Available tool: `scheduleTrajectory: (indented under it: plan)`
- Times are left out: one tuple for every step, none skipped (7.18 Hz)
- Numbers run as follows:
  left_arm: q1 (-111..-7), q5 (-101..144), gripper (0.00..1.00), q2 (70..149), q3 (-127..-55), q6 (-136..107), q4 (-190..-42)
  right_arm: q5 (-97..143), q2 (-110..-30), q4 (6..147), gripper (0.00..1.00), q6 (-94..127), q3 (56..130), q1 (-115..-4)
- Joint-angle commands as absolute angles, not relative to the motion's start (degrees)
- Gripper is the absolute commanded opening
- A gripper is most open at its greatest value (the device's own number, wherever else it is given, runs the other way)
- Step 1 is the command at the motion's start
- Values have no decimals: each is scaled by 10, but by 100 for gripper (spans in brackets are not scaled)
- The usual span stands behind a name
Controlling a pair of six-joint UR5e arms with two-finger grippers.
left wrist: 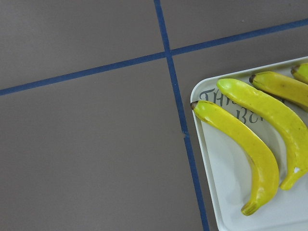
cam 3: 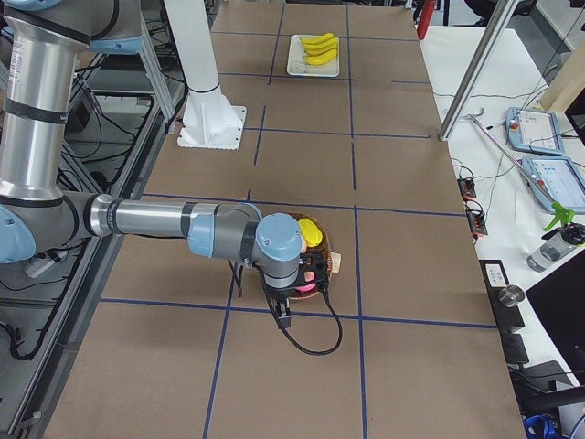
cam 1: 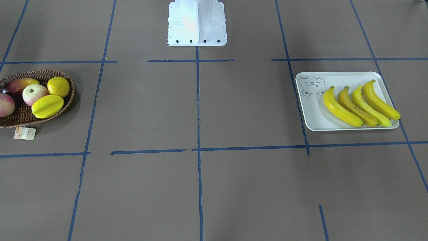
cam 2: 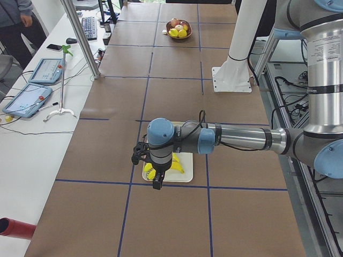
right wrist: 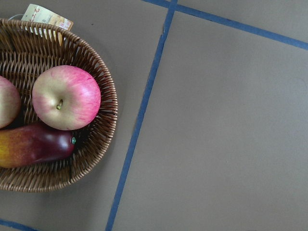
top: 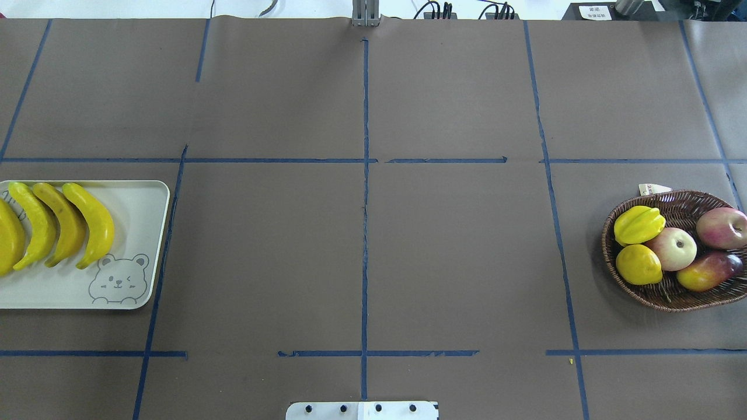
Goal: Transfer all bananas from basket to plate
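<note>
Four bananas [cam 1: 361, 107] lie side by side on the pale plate [cam 1: 311, 117] with the bear drawing; one is darker ochre. They also show in the overhead view [top: 58, 224] and the left wrist view [left wrist: 245, 144]. The wicker basket [cam 1: 20, 115] holds no banana. My left gripper [cam 2: 157, 179] hangs above the plate's [cam 2: 185, 176] edge, seen only in the exterior left view, so I cannot tell if it is open. My right gripper [cam 3: 279, 300] hangs over the basket [cam 3: 329, 251], seen only in the exterior right view; I cannot tell its state.
The basket [top: 671, 297] holds a starfruit [top: 639, 224], a yellow citrus [top: 639, 264], two apples [top: 674, 248] and a mango [top: 709, 271]. A paper tag [cam 1: 25, 133] hangs off its rim. The robot's white base [cam 1: 197, 23] stands at the table's back middle.
</note>
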State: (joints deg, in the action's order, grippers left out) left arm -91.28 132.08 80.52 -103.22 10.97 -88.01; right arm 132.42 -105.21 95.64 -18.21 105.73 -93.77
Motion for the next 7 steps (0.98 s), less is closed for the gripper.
scheduleTrajectory:
  plan:
    - [-916, 1320, 100, 791, -1033, 111, -881, 1325, -1052, 956, 98, -162, 1060, -938]
    - [-916, 1321, 100, 788, -1031, 111, -881, 1325, -1051, 955, 98, -137, 1062, -938]
    - [-916, 1321, 100, 787, -1033, 111, -881, 1325, -1051, 955, 99, -137, 1063, -938]
    - [-916, 1321, 100, 787, -1035, 111, -881, 1326, -1051, 954, 99, -137, 1063, -938]
    - [-916, 1321, 100, 787, -1035, 111, -881, 1327, -1051, 954, 99, -137, 1063, -938]
    - [-916, 1321, 100, 787, -1035, 111, -881, 1327, -1051, 954, 99, -137, 1063, -938]
    - [-916, 1321, 100, 787, -1035, 110, -881, 1327, -1051, 954, 99, -137, 1063, -938]
